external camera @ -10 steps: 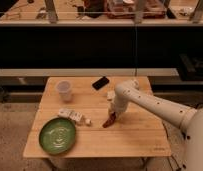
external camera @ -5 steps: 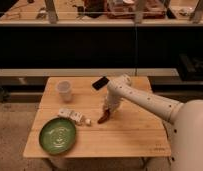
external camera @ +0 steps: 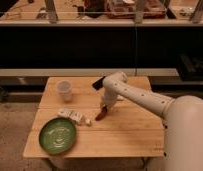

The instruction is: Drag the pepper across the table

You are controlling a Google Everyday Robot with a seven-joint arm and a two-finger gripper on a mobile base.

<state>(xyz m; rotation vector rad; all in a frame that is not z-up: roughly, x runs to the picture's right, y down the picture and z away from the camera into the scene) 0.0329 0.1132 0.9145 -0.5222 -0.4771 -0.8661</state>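
Fingers of my gripper (external camera: 103,108) are down at the pepper (external camera: 100,115); I cannot tell if they grip it. It lies mid table (external camera: 130,131), near a small white packet (external camera: 71,115), green plate (external camera: 57,135), cup (external camera: 64,90) and black phone (external camera: 97,82).

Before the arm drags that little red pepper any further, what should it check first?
1. End effector at the pepper: ok, right above it.
2. Firm hold on the pepper: cannot tell.
3. Pepper on the table: ok.
4. Bare wood to the pepper's right: ok.
5. Small white packet to the left: not ok, close by.
6. Green plate, clear cup, black phone: ok, all apart.
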